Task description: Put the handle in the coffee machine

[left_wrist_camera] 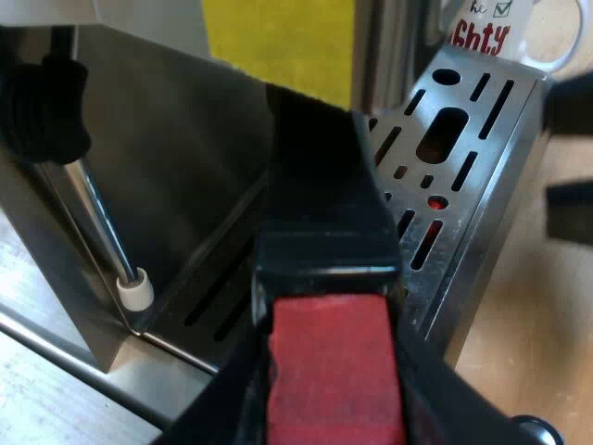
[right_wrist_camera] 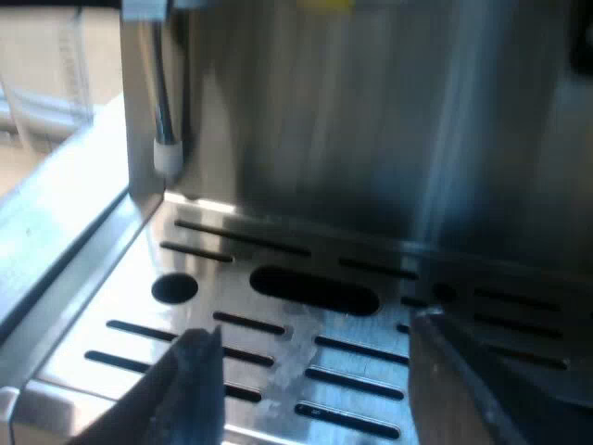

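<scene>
open drip tray (right_wrist_camera: 139, 311), steam wand (right_wrist_camera: 165, 111) beside

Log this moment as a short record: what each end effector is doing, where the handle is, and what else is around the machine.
left end effector: shut on the handle, fingers on either side of its red end
right end effector: open, holding nothing, low over the drip tray
handle: points over the drip tray at the espresso machine front; metal end hidden, so cannot tell if locked in
steam wand: hangs beside the tray, white tip
mug: by the tray's end, red lettering
</scene>
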`<state>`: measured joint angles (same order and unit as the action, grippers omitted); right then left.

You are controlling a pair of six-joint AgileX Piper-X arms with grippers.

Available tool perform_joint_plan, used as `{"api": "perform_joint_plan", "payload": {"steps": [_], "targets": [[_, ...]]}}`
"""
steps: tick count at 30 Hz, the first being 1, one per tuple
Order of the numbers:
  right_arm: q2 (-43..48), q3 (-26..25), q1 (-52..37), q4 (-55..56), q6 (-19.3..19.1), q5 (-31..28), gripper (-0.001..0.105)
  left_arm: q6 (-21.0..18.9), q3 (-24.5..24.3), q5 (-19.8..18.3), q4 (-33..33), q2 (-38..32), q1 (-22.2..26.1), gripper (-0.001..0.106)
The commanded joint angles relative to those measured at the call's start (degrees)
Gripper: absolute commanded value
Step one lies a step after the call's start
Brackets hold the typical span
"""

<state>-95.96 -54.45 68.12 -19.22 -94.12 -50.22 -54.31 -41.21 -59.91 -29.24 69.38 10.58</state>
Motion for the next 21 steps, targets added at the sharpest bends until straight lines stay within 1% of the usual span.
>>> {"api": "perform_joint_plan", "payload": {"steps": [1,3,6,8,9,14,18,19,20,21], "targets": [[-0.86,-0.04,-0.64,-2.81,-1.08,0.36,0.045,-1.17,-1.76,-15.03,3.33,-1.85,0.10,0.000],[-2.84,-0.04,-1.29,-6.72,-2.16,0.36,0.044,-1.17,-1.76,-15.03,3.33,-1.85,0.10,0.000],[-5.94,-0.04,-2.29,-14.08,-5.20,0.36,0.044,-1.17,-1.76,-15.03,3.33,-1.85,0.10,0.000],[-8.50,-0.04,-3.53,-21.42,-6.96,0.90,0.044,-1.17,-1.76,-15.03,3.33,-1.85,0.10,0.000],[-8.97,-0.04,-3.86,-22.43,-7.61,1.14,0.044,-1.17,-1.76,-15.03,3.33,-1.85,0.10,0.000],[-11.46,-0.18,-6.02,-29.16,-8.07,2.07,0.044,-1.17,-1.76,-15.03,3.33,-1.85,0.10,0.000],[-12.59,-1.13,-6.83,-29.70,-9.28,3.42,0.044,-1.17,-1.76,-15.03,3.33,-1.85,0.10,0.000],[-12.96,-1.50,-6.84,-29.77,-10.42,3.39,0.044,-1.17,-1.76,-15.03,3.33,-1.85,0.10,0.000],[-13.64,-2.62,-6.82,-29.84,-13.46,3.40,0.044,-1.17,-1.76,-15.03,3.33,-1.85,0.10,0.000],[-14.13,-3.46,-6.82,-29.88,-15.27,3.40,0.044,-1.17,-1.76,-15.03,3.33,-1.85,0.10,0.000]]}}
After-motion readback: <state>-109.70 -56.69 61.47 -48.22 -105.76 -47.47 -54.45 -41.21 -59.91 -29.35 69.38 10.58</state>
